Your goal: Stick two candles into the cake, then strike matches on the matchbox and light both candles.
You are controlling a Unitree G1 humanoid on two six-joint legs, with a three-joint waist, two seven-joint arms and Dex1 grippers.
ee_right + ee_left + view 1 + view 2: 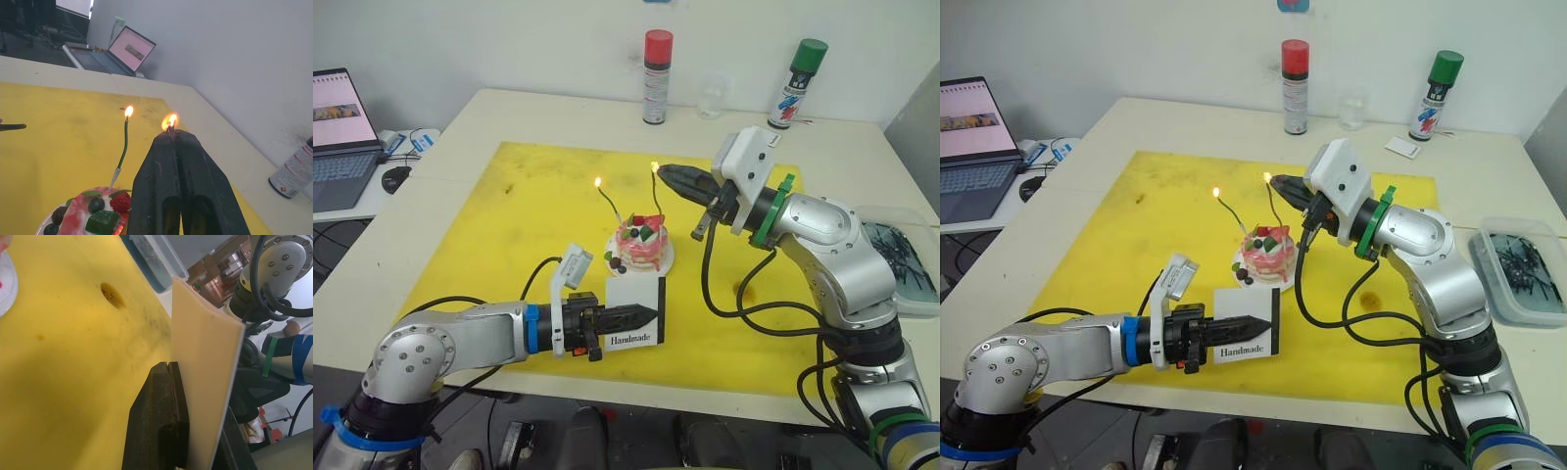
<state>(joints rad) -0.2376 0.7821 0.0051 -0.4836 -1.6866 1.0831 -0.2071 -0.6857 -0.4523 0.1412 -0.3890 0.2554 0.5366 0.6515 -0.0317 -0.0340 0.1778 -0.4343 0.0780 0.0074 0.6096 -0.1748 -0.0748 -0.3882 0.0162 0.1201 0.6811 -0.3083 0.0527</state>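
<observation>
Gripping matchbox [635,311]: left fingers [625,316] | right fingers [680,179]: burning match [170,124]

cream table [509,113] carries yellow mat [538,225], 2 spray cans [657,64], plastic tray [911,255].

I am reading one clear text: "Handmade" in black script on the white face of the matchbox [1246,337], held in the air by my left gripper over the front part of the yellow mat [1175,211]. I am not making out the labels on the two spray cans [1295,86] at the table's far edge.
</observation>
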